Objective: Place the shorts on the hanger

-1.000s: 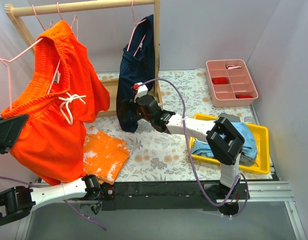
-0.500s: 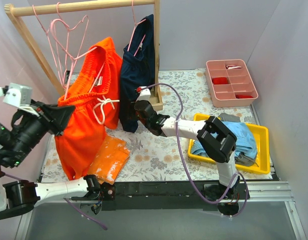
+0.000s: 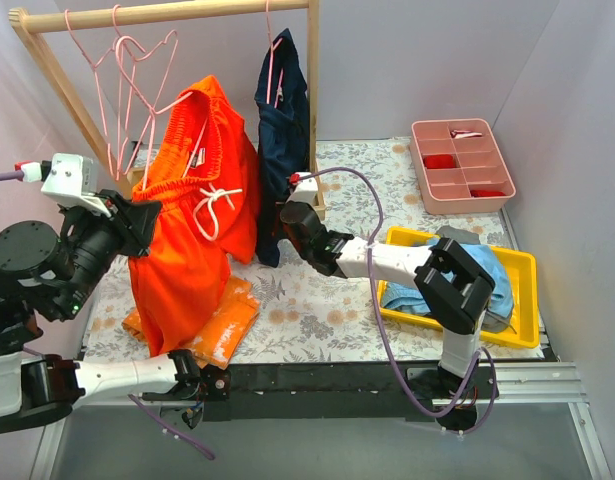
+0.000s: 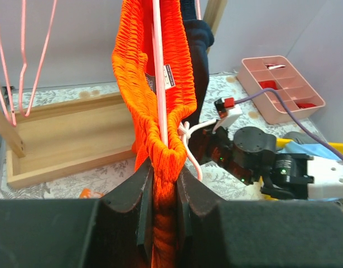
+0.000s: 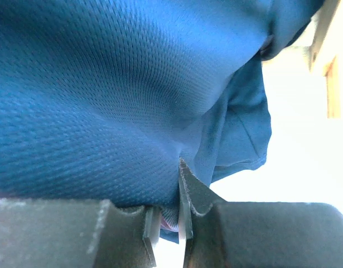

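Note:
The red-orange shorts (image 3: 192,235) with a white drawstring hang in the air in front of the wooden rack. My left gripper (image 3: 147,222) holds them by the gathered waistband. In the left wrist view its jaws (image 4: 164,184) are shut on that waistband (image 4: 140,67), and the pink hanger wire (image 4: 158,84) runs up inside it. Just to the right, my right gripper (image 3: 280,212) is at the dark navy garment (image 3: 282,130) that hangs from the pole. In the right wrist view its jaws (image 5: 167,223) pinch a fold of that navy fabric (image 5: 132,84).
Spare pink hangers (image 3: 137,60) hang from the rack pole (image 3: 177,13). An orange speckled cloth (image 3: 222,315) lies on the table under the shorts. At the right stand a yellow tray (image 3: 522,270) with blue clothes (image 3: 487,275) and a pink compartment box (image 3: 462,165).
My left arm has carried the shorts from the far left to the rack, beside the navy garment. My right gripper has closed on the navy fabric and shifted it right.

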Robot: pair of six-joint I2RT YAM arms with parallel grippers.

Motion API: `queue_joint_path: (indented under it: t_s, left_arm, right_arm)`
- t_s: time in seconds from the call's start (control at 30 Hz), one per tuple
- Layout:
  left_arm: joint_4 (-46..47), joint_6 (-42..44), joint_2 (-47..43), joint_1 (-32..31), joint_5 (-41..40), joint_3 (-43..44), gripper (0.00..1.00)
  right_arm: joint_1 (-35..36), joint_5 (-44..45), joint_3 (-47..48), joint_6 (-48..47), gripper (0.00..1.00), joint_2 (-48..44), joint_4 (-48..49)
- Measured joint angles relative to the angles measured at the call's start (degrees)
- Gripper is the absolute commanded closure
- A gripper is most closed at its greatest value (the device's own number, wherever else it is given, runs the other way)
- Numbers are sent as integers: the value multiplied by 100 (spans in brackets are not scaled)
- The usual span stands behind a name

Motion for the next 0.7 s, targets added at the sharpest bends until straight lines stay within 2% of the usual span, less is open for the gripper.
queue_joint_path:
  t_s: [0.4, 0.7]
  left_arm:
    - [118, -33, 459, 4, -640, -404, 100]
    - [1036, 520, 861, 4, -658, -1331, 100]
  right_arm:
    - [-17, 81, -120, 4, 80, -302, -129]
    - [-17, 68, -120, 7, 81, -382, -374]
